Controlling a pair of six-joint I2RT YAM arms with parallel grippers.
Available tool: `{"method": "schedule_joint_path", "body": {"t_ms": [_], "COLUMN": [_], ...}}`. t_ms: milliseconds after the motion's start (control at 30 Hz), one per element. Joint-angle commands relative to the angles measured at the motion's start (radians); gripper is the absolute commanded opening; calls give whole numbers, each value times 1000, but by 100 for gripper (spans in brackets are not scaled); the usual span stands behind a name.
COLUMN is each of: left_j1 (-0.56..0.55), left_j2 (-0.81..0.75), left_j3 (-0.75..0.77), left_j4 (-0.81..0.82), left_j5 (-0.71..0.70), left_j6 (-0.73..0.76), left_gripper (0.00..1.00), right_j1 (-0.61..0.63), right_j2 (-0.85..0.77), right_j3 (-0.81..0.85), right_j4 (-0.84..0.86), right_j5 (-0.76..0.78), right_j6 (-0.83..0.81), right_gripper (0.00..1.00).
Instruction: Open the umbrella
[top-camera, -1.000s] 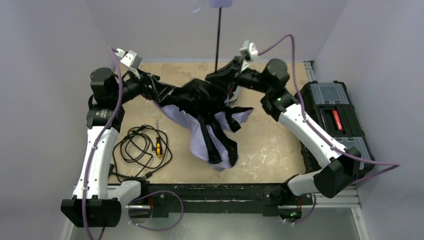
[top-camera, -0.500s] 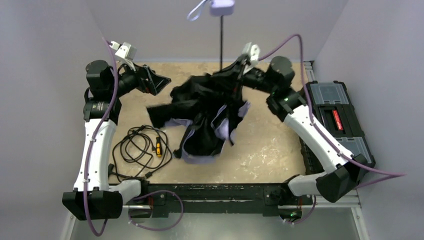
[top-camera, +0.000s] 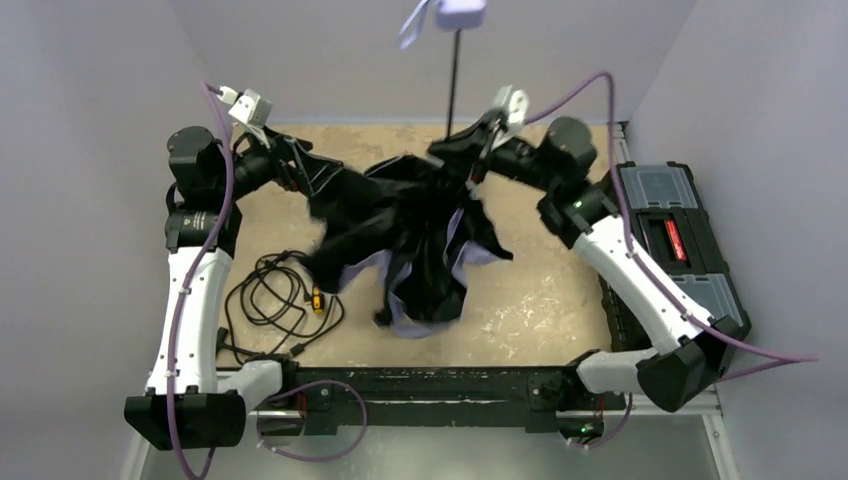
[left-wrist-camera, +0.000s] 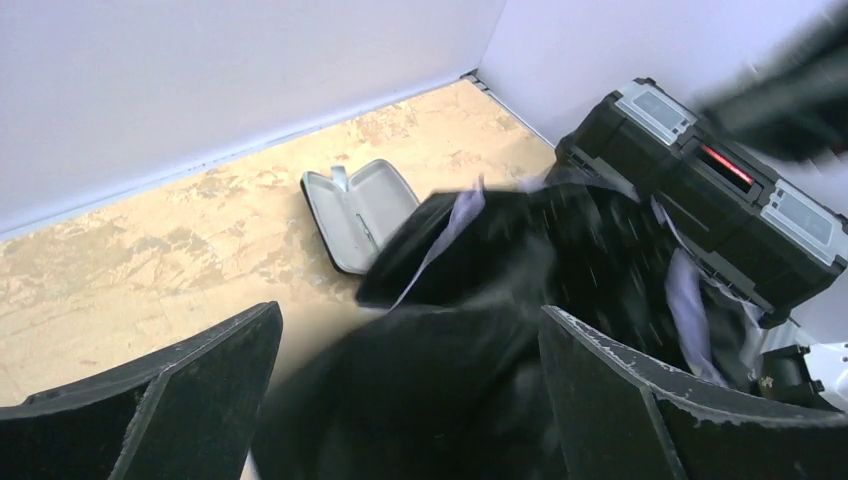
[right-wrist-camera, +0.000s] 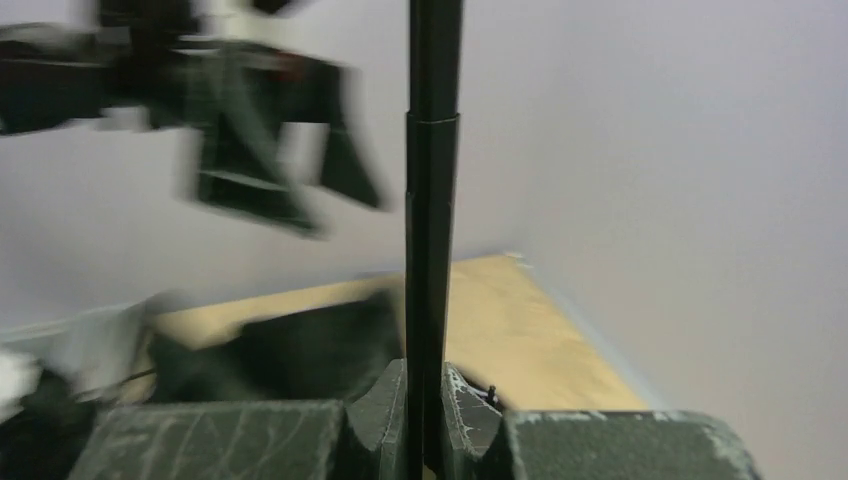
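The umbrella (top-camera: 420, 240) hangs half folded over the table's middle, its canopy black inside with lavender showing. Its thin black shaft (top-camera: 453, 85) rises to the lavender handle (top-camera: 460, 12) at the top edge. My right gripper (top-camera: 470, 150) is shut on the shaft (right-wrist-camera: 432, 250) just above the canopy, the pads of that gripper (right-wrist-camera: 425, 400) pressed to both sides. My left gripper (top-camera: 315, 175) stands wide open at the canopy's left edge. In the left wrist view, blurred black canopy cloth (left-wrist-camera: 440, 380) lies between the spread fingers of the left gripper (left-wrist-camera: 410, 340).
A coiled black cable (top-camera: 275, 295) with a small orange tool (top-camera: 317, 297) lies front left. A black toolbox (top-camera: 670, 235) sits along the right edge. An open grey case (left-wrist-camera: 355, 210) lies on the table behind the canopy. Walls close in on three sides.
My left gripper opened wider, drew away from the canopy, then came back to its left edge. The right arm carried the shaft slightly right, and the loose canopy swung and dropped.
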Motion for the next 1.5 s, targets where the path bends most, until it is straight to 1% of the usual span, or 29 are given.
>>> {"method": "schedule_joint_path", "body": {"t_ms": [0, 33, 67, 100, 167, 200, 233, 267, 300, 367, 400, 433, 500, 600, 667, 767, 867, 900, 933, 1033, 1167, 1233, 1300, 1367, 1467], "left_j1": [-4, -5, -8, -18, -49, -79, -105, -125, -142, -182, -202, -227, -280, -372, -422, -486, -566, -582, -593, -606, -613, -619, -631, -634, -634], "left_j2": [-24, -20, -18, -18, -28, -41, -56, -71, -86, -109, -118, -126, -133, -117, -90, -43, -4, 9, 25, 62, 82, 88, 96, 105, 114], "left_j3": [5, 5, 4, 1, -4, -8, -16, -24, -32, -40, -44, -50, -54, -39, -14, 14, 40, 54, 71, 100, 95, 90, 88, 94, 99], "left_j4": [34, 40, 47, 50, 29, 6, -12, -21, -22, -33, -32, -23, -16, -25, -35, -37, -71, -94, -115, -139, -90, -64, -50, -59, -82], "left_j5": [23, 33, 44, 55, 63, 58, 48, 44, 49, 57, 66, 81, 90, 93, 82, 49, 41, 40, 40, 31, -21, -36, -48, -10, 70], "left_j6": [20, 17, 15, 20, 75, 124, 164, 197, 219, 287, 322, 358, 442, 565, 607, 657, 749, 767, 778, 767, 731, 702, 683, 686, 712], "left_gripper": [100, 100, 100, 100, 100, 100, 100, 100, 100, 100, 100, 98, 94, 87, 82, 68, 49, 44, 41, 36, 35, 33, 32, 32, 32], "right_j1": [-212, -203, -161, -94, 33, 64, 71, 66, 17, -92, -120, -124, -87, -22, -7, 3, 20, 25, 32, 45, 63, 72, 72, 72, 72], "right_j2": [27, 24, 18, 10, -30, -52, -68, -75, -75, -61, -48, -40, -42, -65, -80, -96, -101, -104, -106, -116, -130, -139, -146, -152, -152], "right_j3": [94, 80, 65, 60, 26, -2, -18, -16, -7, -3, 15, 32, 17, -21, -36, -45, -52, -55, -58, -70, -82, -94, -116, -141, -155], "right_j4": [136, 167, 194, 174, 165, 183, 180, 155, 131, 182, 184, 165, 222, 242, 244, 240, 246, 250, 251, 248, 242, 244, 281, 344, 366], "right_j5": [75, 79, 76, 86, 84, 82, 87, 90, 104, 65, 45, 36, 4, 5, 13, 23, 30, 27, 26, 27, 52, 97, 100, 42, -6], "right_j6": [-46, -15, 46, 67, 88, 121, 131, 101, 57, 101, 115, 107, 180, 201, 207, 204, 214, 215, 208, 183, 138, 127, 138, 159, 167], "right_gripper": [0, 0, 0, 0, 0, 0, 0, 0, 0, 0, 0, 0, 0, 0, 0, 0, 0, 0, 0, 0, 0, 0, 0, 0, 0]}}
